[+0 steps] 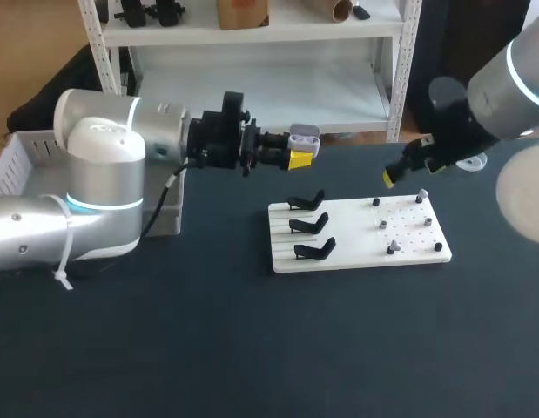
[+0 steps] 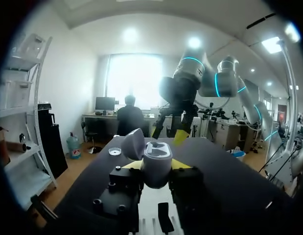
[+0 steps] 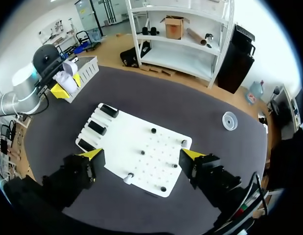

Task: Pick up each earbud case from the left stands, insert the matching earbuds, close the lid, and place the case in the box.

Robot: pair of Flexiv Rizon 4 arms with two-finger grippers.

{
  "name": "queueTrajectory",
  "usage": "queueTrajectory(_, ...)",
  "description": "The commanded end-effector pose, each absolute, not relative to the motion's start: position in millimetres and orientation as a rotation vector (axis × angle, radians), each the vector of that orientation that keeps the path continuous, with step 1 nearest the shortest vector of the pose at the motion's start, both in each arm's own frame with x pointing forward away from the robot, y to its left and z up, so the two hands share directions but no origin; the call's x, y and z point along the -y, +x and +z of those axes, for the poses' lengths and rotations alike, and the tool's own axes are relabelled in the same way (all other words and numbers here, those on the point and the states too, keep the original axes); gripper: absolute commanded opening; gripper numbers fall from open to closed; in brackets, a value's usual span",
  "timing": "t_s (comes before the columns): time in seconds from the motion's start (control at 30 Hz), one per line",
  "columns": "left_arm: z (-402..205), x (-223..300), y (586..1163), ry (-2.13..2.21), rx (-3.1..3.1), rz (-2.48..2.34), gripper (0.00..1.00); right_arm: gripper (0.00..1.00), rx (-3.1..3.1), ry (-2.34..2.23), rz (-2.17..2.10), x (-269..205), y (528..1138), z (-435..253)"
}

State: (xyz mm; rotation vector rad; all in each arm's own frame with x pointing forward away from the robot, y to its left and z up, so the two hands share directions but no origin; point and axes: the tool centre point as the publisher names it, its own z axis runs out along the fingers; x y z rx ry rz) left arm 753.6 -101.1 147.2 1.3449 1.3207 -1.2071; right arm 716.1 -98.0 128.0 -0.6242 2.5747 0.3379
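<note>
My left gripper (image 1: 301,150) is shut on a pale grey earbud case (image 1: 305,136), held in the air behind the white board (image 1: 356,252). The case (image 2: 156,164) sits between the yellow tips with its lid (image 2: 133,144) swung open. On the board's left stand three empty black stands (image 1: 308,224). Small earbuds sit on pegs on its right part (image 1: 393,248). My right gripper (image 1: 408,161) hangs wide open above the board's far right end. In the right wrist view its fingers (image 3: 92,154) straddle the board (image 3: 122,142) from above, with pegs and earbuds (image 3: 184,143) below.
A white basket-like box (image 1: 16,161) stands at the table's left, behind my left arm, and shows again as the box (image 3: 85,68) in the right wrist view. A small clear round dish (image 3: 230,120) lies on the dark table beyond the board.
</note>
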Motion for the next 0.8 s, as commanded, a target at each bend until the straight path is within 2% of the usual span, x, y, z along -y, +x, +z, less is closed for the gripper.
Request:
queueTrajectory(0.03, 149.3, 99.3, 750.9, 1.311, -1.335, -1.221, 0.00, 1.00, -2.598, -0.599, 0.225, 98.8, 714.4, 116.8)
queueTrajectory(0.8, 184.2, 93.5, 727.0, 1.150, -1.364, -1.199, 0.00, 1.00, -2.713, -0.676, 0.045, 149.1, 738.4, 83.4)
